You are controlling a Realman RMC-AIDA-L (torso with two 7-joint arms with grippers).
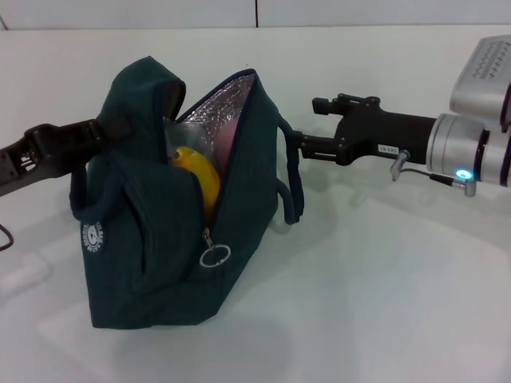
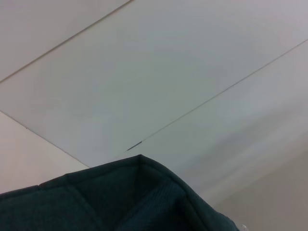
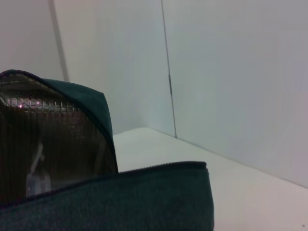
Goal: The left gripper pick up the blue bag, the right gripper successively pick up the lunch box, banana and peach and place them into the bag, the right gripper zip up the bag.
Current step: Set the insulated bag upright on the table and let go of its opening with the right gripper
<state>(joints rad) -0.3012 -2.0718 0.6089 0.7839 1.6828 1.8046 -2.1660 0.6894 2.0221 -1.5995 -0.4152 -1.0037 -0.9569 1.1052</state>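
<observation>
The blue bag (image 1: 160,239) stands on the white table with its top gaping and its silver lining (image 1: 219,108) showing. Inside it the yellow banana (image 1: 201,171) leans near the mouth. Behind the banana is a pale pinkish shape (image 1: 230,132); I cannot tell whether it is the lunch box. The peach is hidden. My left gripper (image 1: 94,134) holds the bag's upper left corner, its fingertips hidden by fabric. Just right of the bag, my right gripper (image 1: 303,121) hangs open by the handle strap (image 1: 291,187), holding nothing. The right wrist view looks into the lining (image 3: 53,144) over the zipper edge (image 3: 159,168).
A round zipper-pull ring (image 1: 215,255) hangs on the bag's front seam. White table (image 1: 383,303) spreads in front and to the right. A wall with a vertical seam rises behind. The left wrist view shows mostly white panels, with the bag's corner (image 2: 139,192) at the bottom.
</observation>
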